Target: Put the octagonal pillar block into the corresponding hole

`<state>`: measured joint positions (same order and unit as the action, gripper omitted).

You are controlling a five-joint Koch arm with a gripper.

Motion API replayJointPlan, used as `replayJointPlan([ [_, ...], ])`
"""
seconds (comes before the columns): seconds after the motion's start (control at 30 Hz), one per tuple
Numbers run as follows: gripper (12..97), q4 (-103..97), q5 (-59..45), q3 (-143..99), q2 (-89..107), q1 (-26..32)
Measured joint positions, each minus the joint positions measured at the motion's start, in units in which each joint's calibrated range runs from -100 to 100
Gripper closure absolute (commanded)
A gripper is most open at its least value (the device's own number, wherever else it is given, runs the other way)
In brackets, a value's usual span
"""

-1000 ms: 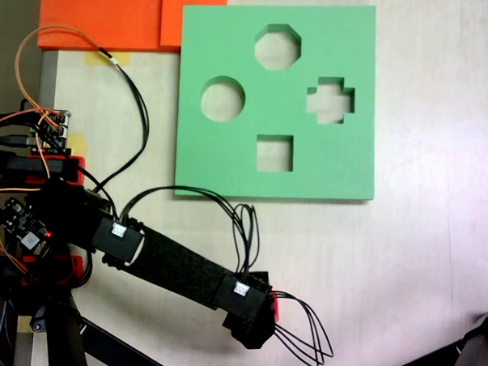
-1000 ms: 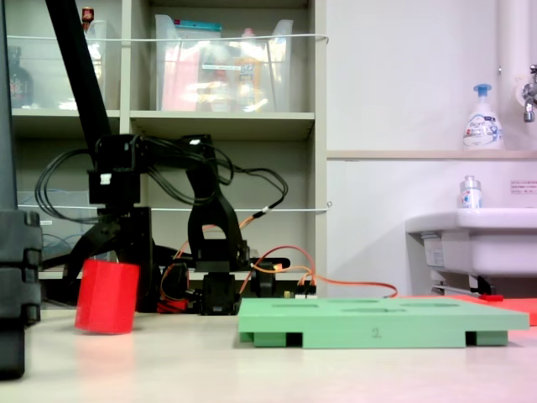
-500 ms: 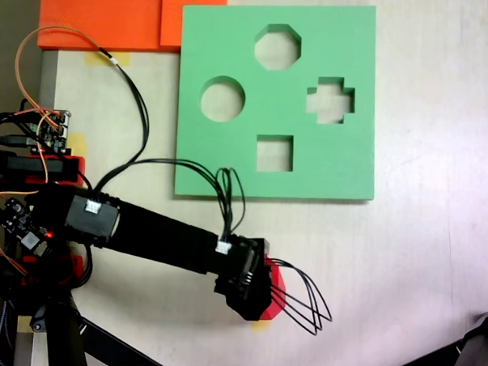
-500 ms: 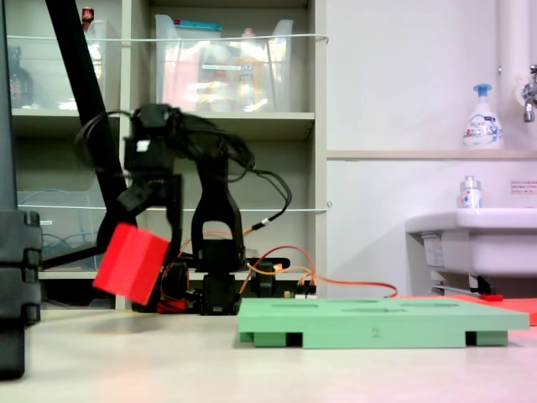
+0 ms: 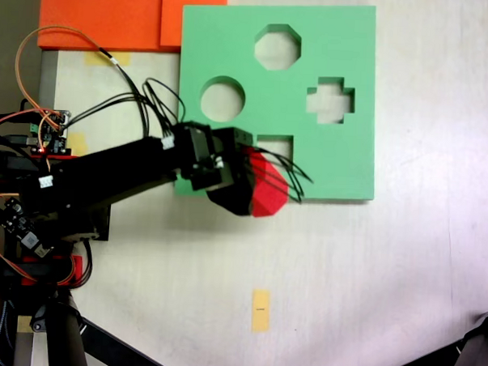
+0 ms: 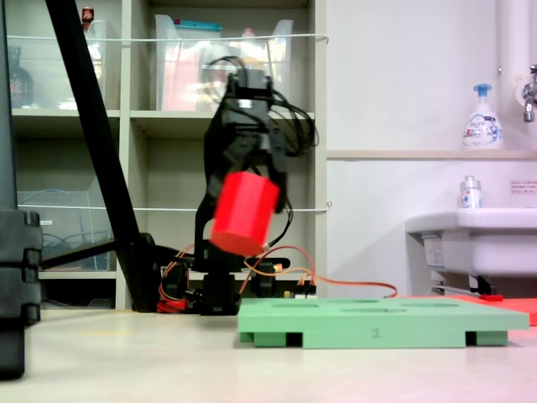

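The red octagonal pillar block (image 5: 268,186) (image 6: 244,213) hangs tilted in the air, with my gripper (image 5: 248,183) (image 6: 252,180) shut on it. From above it sits over the near edge of the green foam board (image 5: 342,163), just beside the square cutout. From the side it is high above the table, over the board's (image 6: 377,323) left end. The corresponding hole, the eight-sided cutout (image 5: 277,47), lies open near the board's far edge.
The board also has a round cutout (image 5: 222,99), a cross cutout (image 5: 330,100) and a square cutout (image 5: 278,144). Orange foam sheets (image 5: 113,15) lie at the top left. A yellow tape mark (image 5: 260,310) sits on the table. Wires and electronics (image 5: 44,134) crowd the left.
The arm has lifted the red block off the table and swung it from the yellow tape mark toward the green board's near edge, raising it much higher.
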<state>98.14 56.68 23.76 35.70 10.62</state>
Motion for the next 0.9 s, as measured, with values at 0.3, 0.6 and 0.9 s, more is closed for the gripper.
replayJointPlan([
  [0.3,70.7,-0.39,12.26,0.00,-1.64,10.50],
  [0.6,70.7,-7.44,15.24,7.74,-20.25,13.09],
  [0.9,73.0,-8.81,17.58,32.63,-44.60,14.70],
])
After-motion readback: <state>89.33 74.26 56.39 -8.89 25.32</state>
